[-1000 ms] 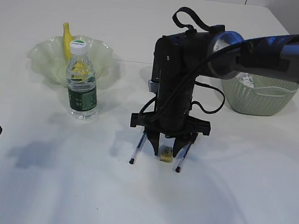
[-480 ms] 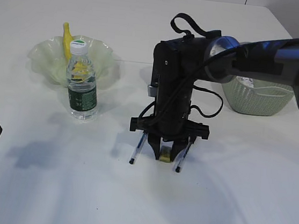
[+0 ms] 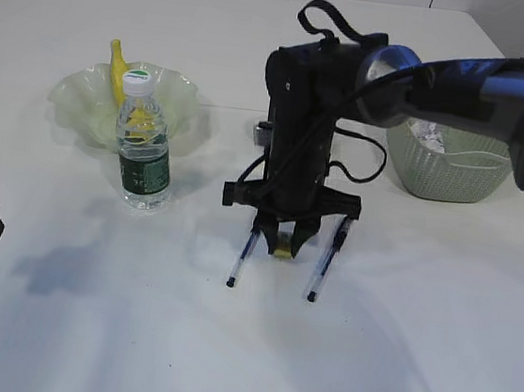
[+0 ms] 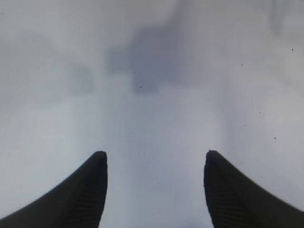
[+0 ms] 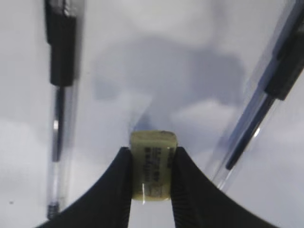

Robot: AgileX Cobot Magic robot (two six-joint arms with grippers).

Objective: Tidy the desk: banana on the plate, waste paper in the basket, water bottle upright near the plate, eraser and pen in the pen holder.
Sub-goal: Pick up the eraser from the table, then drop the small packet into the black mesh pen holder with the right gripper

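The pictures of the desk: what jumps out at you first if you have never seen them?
The big black robot arm in the middle of the white table, its right gripper pinching a small cream-white eraser between two clear pens with black caps. To the left, a small clear water bottle with a dark green label stands upright before a wavy pale green glass plate holding a yellow banana.
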